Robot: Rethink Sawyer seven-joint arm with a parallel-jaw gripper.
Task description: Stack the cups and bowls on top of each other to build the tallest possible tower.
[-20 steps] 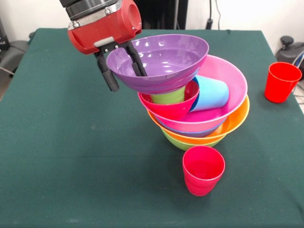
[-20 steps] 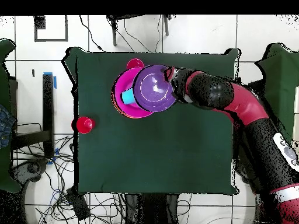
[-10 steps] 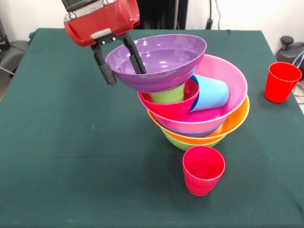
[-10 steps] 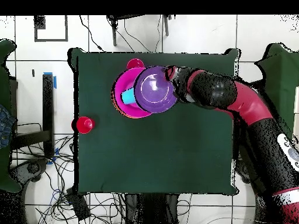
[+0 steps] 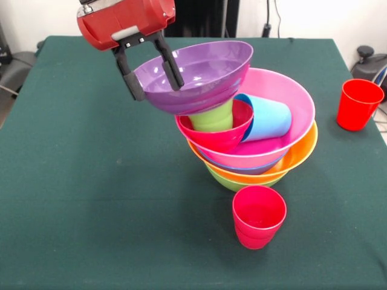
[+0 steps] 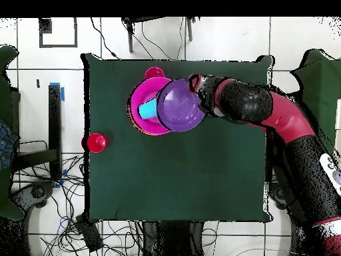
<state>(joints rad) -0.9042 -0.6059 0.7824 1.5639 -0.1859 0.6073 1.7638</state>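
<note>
The pincer [image 5: 152,71] pinches the purple bowl's [image 5: 196,75] rim at its 9 o'clock, one finger inside, one outside. The bowl tilts, resting on the green cup [image 5: 213,118] in the red bowl [image 5: 219,136] atop the tower [image 5: 266,158]. A blue cup [image 5: 266,118] lies at the red bowl's 3 o'clock. These look light, stiff and slippery; rims offer the best hold, and the perch seems tippy. Two red cups [image 5: 259,215] stand apart on the surface [image 5: 91,199].

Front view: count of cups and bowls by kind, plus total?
Cups: 4 – sky blue cup, lime green cup, red cup, second red cup.
Bowls: 6 – purple bowl, small red bowl, pink bowl, blue bowl, orange bowl, lime green bowl.
Total: 10.
</note>
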